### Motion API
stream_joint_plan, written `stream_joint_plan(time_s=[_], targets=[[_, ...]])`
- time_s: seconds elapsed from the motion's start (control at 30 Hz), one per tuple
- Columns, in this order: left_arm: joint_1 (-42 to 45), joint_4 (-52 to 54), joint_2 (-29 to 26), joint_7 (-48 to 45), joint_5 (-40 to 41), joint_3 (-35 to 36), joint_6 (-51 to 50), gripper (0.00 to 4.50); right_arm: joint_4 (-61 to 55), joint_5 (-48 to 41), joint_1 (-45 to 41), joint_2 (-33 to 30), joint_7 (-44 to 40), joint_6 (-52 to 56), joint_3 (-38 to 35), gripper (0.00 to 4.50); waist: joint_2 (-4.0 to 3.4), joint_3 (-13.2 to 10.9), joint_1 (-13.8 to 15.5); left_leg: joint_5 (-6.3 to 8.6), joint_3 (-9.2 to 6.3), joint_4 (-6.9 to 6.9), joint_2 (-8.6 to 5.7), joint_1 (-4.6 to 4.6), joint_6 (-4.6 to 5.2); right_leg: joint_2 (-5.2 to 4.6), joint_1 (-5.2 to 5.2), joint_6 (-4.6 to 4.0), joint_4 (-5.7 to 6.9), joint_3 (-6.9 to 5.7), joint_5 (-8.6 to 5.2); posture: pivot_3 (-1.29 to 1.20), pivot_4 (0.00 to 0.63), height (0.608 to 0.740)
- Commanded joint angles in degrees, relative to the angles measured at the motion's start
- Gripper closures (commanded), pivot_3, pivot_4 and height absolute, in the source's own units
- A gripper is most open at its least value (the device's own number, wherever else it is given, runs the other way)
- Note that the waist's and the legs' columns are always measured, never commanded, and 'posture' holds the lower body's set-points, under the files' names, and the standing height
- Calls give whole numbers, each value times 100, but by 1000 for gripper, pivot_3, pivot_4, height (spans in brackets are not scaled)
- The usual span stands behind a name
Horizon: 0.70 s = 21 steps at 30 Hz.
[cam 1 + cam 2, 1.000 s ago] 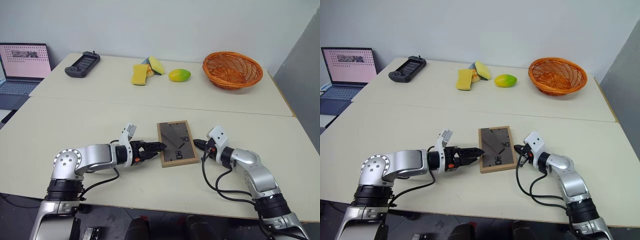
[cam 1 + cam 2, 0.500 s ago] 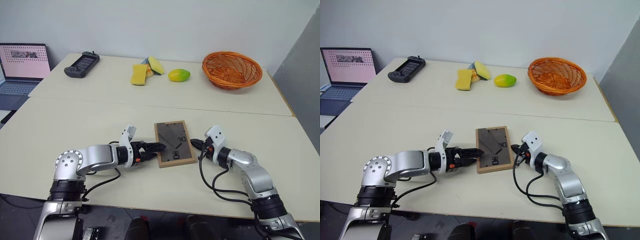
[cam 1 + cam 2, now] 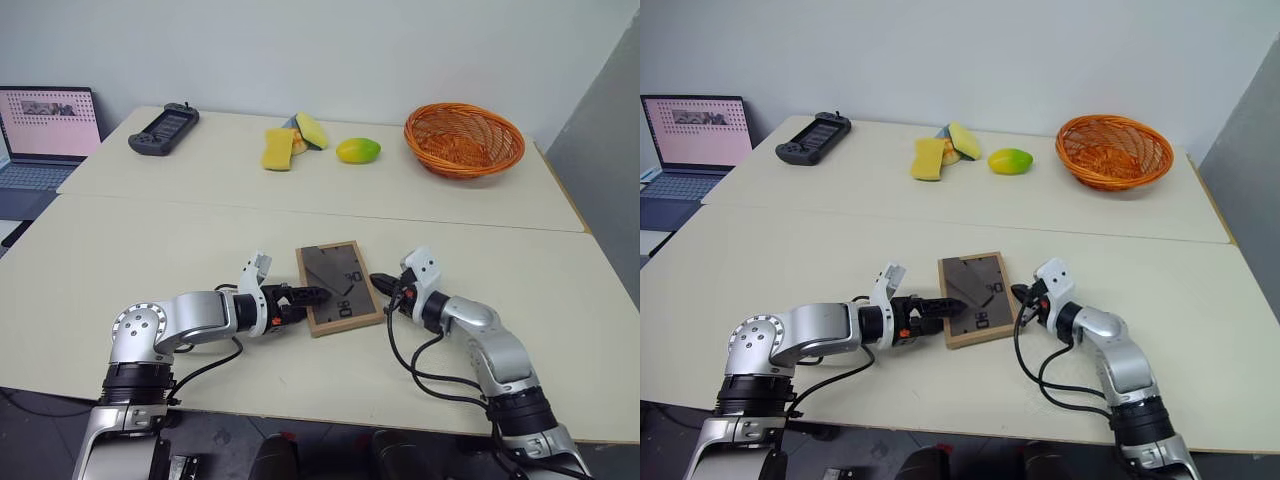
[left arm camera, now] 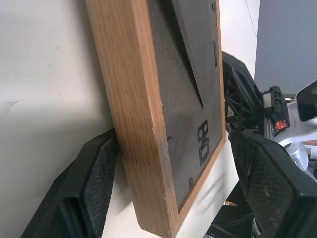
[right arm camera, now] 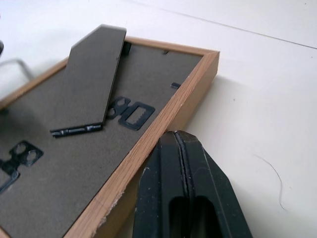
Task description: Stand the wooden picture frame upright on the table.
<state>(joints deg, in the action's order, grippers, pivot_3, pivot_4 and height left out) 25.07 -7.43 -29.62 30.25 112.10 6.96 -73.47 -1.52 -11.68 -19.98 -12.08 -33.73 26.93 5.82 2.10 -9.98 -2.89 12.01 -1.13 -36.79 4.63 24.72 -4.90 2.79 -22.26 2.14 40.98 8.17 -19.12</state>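
The wooden picture frame (image 3: pixel 338 287) lay back-up on the tabletop (image 3: pixel 150 250) at my six o'clock. My left jaws (image 3: pixel 316 295) gaped around its edge; my right jaws (image 3: pixel 381 282), clenched empty, touched the opposite edge. Sponges (image 3: pixel 290 140), mango (image 3: pixel 358 150), basket (image 3: pixel 464 138) sat far at twelve.

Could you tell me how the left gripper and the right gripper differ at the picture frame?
The left gripper has its jaws open, one pad against the wooden picture frame's left edge; the right gripper is shut, its tip against the frame's right edge. Both sit low over the table, flanking the flat, face-down frame.
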Motion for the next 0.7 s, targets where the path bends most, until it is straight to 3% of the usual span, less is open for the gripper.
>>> stream_joint_plan(time_s=[0.03,0.37,0.57,0.7], targets=[[-18,120,30,24,90,102,13,791,-260,-223,-108,192,188,119,-110,4500,0,0,0,0,0,0,0,0,0,0,0,0,0,0,0,0,150,740],[-65,200,44,86,90,162,68,791,-302,-203,19,239,441,166,-91,4500,0,0,1,0,-1,3,0,0,0,0,-1,1,-2,-1,0,0,150,740],[-65,211,27,114,90,175,85,791,-146,267,51,-547,166,-257,89,4500,0,0,18,0,1,3,-3,1,0,-2,1,2,-8,0,-1,0,150,740],[-35,185,42,128,90,181,85,791,-237,251,254,-681,-124,-250,354,4500,0,0,5,0,-1,8,-2,0,0,0,-1,2,-9,1,-1,0,150,740]])
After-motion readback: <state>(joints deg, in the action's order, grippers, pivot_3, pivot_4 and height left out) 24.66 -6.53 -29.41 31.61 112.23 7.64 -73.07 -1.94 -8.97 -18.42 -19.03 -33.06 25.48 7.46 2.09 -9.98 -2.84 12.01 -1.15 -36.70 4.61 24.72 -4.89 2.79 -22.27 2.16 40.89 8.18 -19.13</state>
